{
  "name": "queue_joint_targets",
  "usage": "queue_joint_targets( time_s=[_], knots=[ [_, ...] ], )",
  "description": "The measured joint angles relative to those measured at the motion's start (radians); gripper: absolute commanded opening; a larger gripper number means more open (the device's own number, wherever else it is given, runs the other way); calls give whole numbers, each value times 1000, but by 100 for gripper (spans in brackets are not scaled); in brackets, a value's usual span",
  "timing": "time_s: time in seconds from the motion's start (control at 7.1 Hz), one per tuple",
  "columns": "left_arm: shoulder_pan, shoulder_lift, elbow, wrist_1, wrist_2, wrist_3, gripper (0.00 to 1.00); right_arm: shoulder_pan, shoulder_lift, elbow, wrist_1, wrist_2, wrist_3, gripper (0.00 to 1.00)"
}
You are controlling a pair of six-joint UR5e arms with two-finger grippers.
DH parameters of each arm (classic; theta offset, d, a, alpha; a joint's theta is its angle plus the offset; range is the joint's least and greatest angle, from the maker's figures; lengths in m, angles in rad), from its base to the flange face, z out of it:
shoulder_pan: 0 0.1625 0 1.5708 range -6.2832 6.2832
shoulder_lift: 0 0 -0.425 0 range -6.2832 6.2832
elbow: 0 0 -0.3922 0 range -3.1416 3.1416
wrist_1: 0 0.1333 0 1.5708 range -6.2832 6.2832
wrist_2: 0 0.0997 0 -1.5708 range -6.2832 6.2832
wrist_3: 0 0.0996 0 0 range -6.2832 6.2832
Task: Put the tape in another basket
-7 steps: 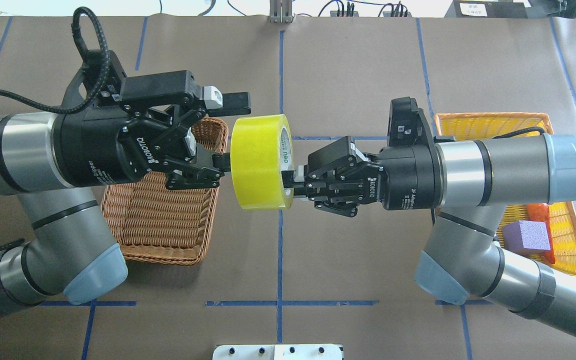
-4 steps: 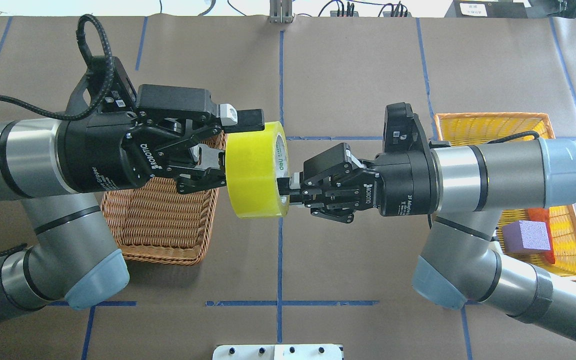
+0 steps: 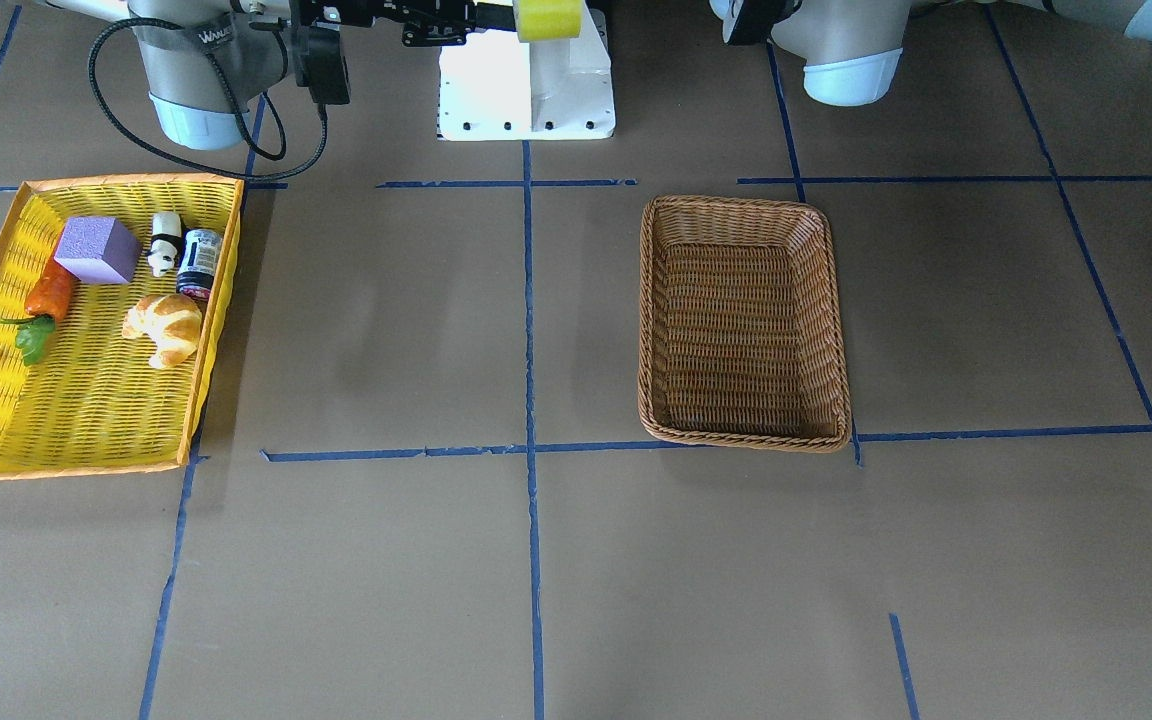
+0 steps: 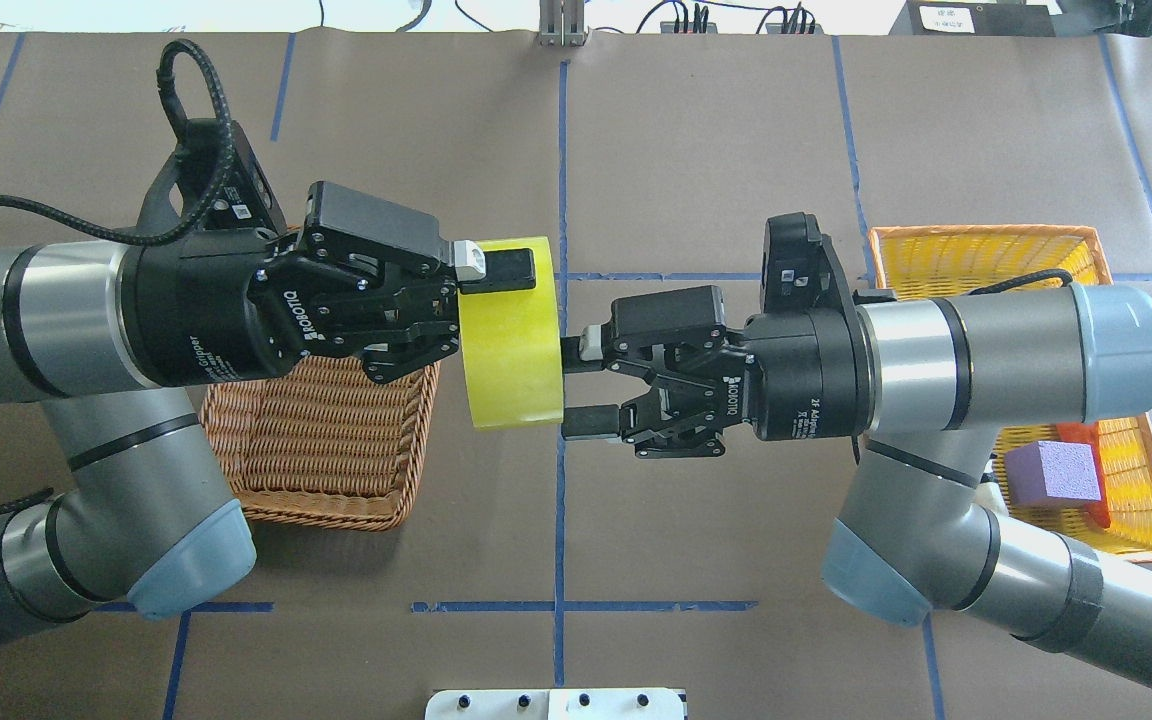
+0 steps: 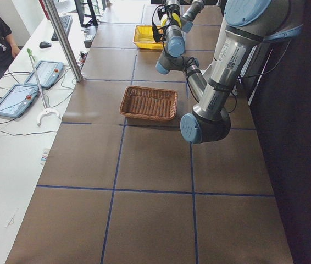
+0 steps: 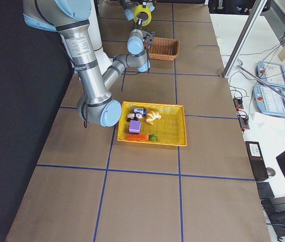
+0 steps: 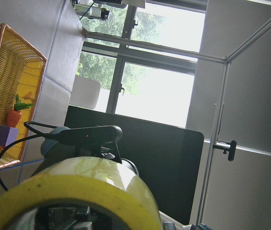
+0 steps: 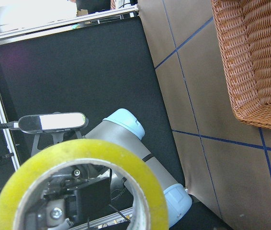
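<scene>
The yellow-green tape (image 4: 511, 335) hangs on edge in mid-air between my two grippers, above the table's centre line. My left gripper (image 4: 481, 305) is shut on the tape's wall, with one finger (image 4: 501, 270) over the outside of the roll. My right gripper (image 4: 581, 385) is open just right of the roll, its fingers apart and off the tape. The tape fills the bottom of the left wrist view (image 7: 78, 187) and the right wrist view (image 8: 140, 167). The brown wicker basket (image 4: 316, 500) lies under my left wrist and holds nothing in the front-facing view (image 3: 744, 440).
The yellow tray (image 3: 86, 420) on my right side holds a purple block (image 3: 96, 250), a croissant (image 3: 166, 325), a carrot (image 3: 48, 295) and small items. In the overhead view my right forearm covers part of the tray (image 4: 976, 245). The white robot base (image 3: 526, 90) stands at the near table edge.
My left gripper shut on the tape's wall. My right gripper, which was shut on the tape, has opened and let it go. The roll shifted slightly left.
</scene>
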Motion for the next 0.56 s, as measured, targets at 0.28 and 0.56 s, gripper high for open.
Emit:
queue_joint_targets(
  time_s=[0.28,0.56],
  knots=[
    [-27,8,0,5,0,0,0,12,-31,4,11,1,-2,100],
    [-61,42,7,14,1,0,0,55,-93,9,17,5,-3,100]
  ],
)
